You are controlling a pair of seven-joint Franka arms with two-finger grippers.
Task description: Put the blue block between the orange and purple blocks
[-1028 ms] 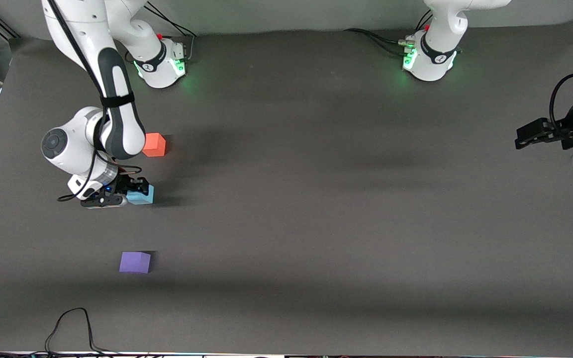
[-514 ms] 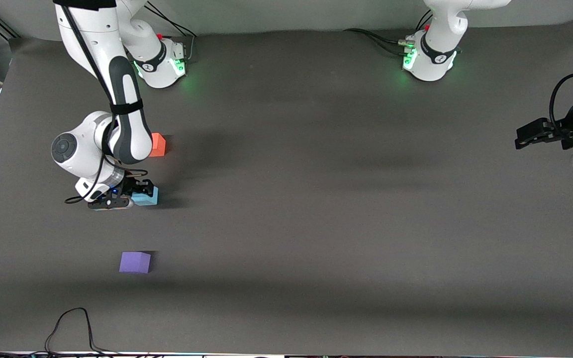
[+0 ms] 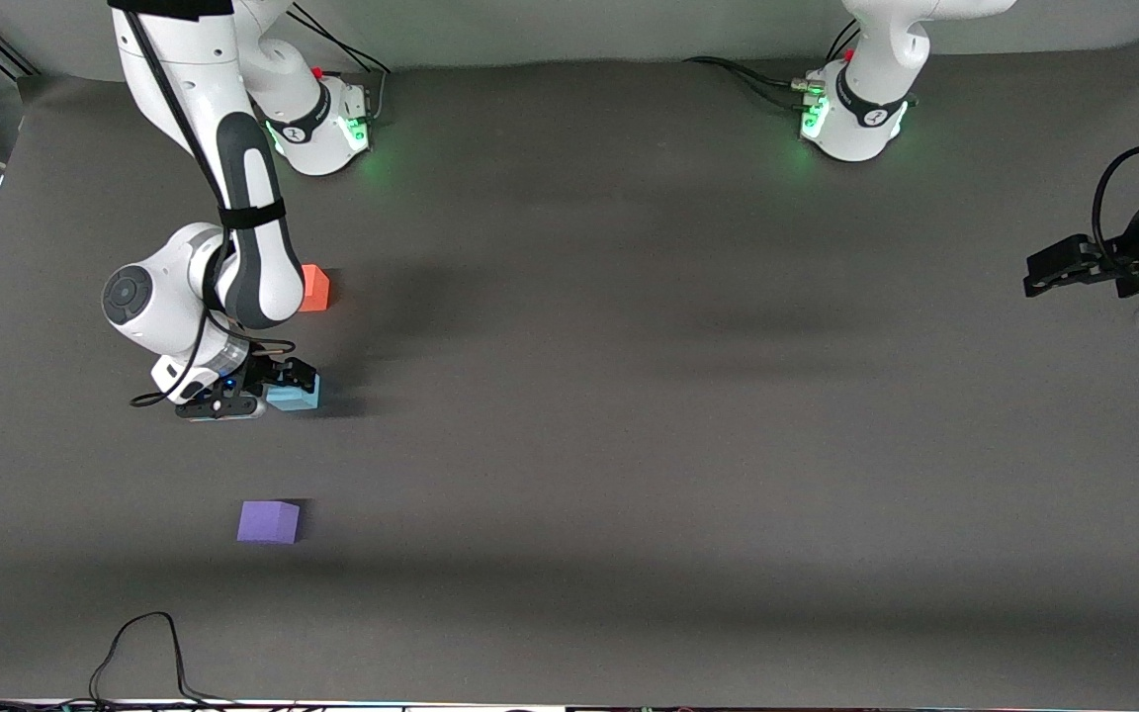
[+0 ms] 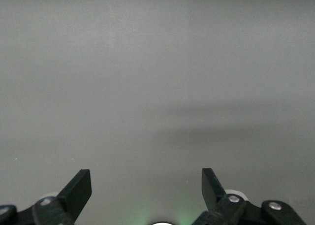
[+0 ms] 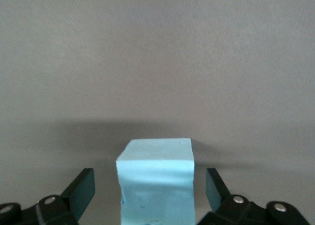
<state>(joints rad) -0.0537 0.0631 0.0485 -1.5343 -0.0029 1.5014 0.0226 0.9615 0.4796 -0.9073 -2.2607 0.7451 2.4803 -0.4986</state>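
- Front view, left-center of the frame: we saw the right gripper (image 3: 278,384) spread around the blue block (image 3: 295,394), between the orange block (image 3: 313,288) and purple block (image 3: 268,521).
- Right edge: the left gripper (image 3: 1036,277) waited, fingers spread.

The three blocks lie toward the right arm's end of the table (image 3: 629,445). The orange block (image 3: 315,288) lies farthest from the front camera. The purple block (image 3: 268,521) lies nearest to it. The blue block (image 3: 295,395) rests on the table between the two, well apart from each. The right gripper (image 3: 278,381) stands at the blue block, one finger (image 5: 81,190) on each side, not touching it. The left gripper (image 3: 1049,267) waits over the left arm's end of the table.
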